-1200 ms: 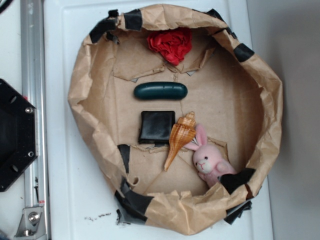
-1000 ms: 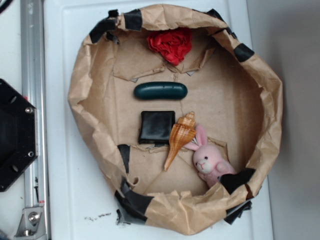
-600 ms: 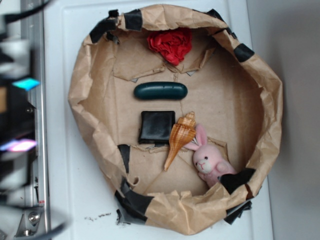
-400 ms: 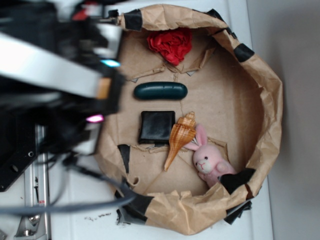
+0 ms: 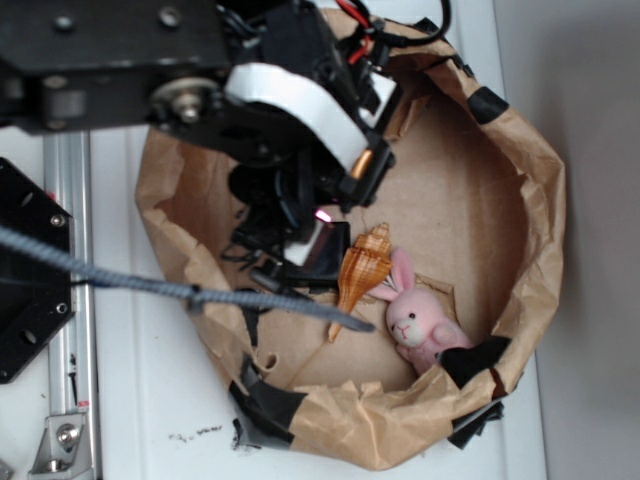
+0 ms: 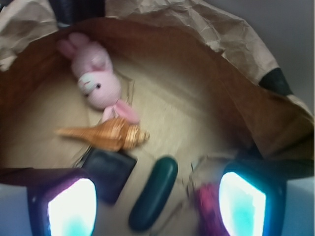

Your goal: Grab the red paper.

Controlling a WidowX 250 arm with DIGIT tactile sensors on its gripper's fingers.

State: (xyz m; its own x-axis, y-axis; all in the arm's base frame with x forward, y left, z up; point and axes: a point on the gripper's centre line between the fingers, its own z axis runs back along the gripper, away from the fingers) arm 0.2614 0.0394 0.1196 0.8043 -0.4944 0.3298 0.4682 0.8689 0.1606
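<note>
The red paper (image 6: 205, 205) shows only in the wrist view, as a blurred magenta-red wad at the bottom right. It lies just inside my right finger (image 6: 243, 204) and is partly hidden by it. In the exterior view my arm (image 5: 290, 100) covers it. My gripper (image 6: 157, 209) is open, its two glowing fingers wide apart above the enclosure floor with nothing gripped. A dark green capsule (image 6: 153, 192) lies on the floor between the fingers.
A black square pad (image 6: 109, 169) lies by my left finger. Farther off are an orange shell (image 5: 358, 272) and a pink bunny (image 5: 420, 325). A crumpled brown paper wall (image 5: 530, 200) with black tape rings everything. A metal rail (image 5: 68, 300) runs along the left.
My arm has swung in from the left over the enclosure. In the exterior view it now covers the red paper, the green capsule and most of the black pad. The objects have not moved.
</note>
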